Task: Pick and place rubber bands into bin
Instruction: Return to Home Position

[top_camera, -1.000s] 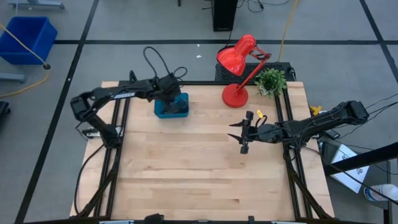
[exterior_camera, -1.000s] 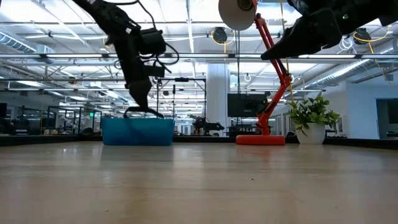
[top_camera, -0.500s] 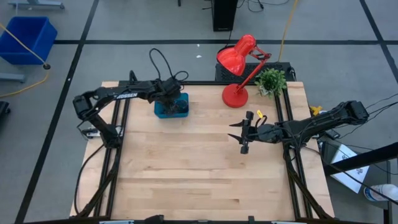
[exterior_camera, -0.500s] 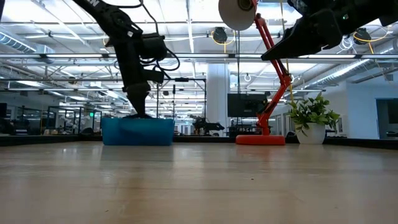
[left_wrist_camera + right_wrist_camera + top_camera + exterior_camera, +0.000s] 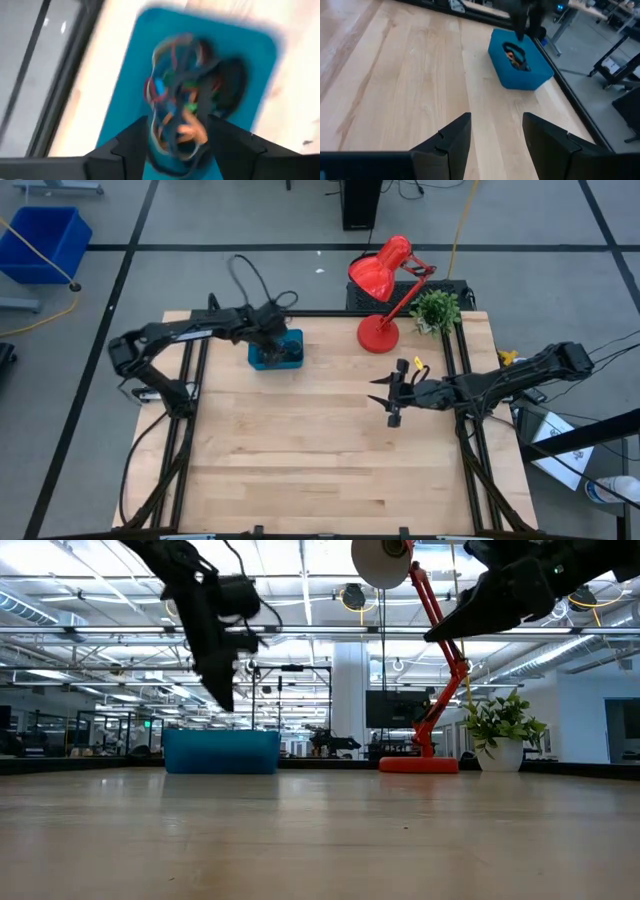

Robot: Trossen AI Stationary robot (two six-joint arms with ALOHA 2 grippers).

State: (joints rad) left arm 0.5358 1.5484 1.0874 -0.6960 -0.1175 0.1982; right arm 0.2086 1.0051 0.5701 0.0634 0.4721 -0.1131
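The teal bin stands on the table near its far edge, left of centre. In it lies a tangle of rubber bands in blue, red, green, tan and black. My left gripper hovers open above the bin, its fingertips clear of the rim, with nothing between them. My right gripper hangs open above the bare wood right of centre, and it points toward the bin. No loose band shows on the table.
A red desk lamp and a small potted plant stand at the table's far right. A larger blue crate sits on the floor beyond the far left corner. Bare wood stretches between the arms and toward the near edge.
My left gripper went down into the bin with a dark band hanging from its shut fingertips. It opened there, then rose clear of the rim. The band no longer hangs from it.
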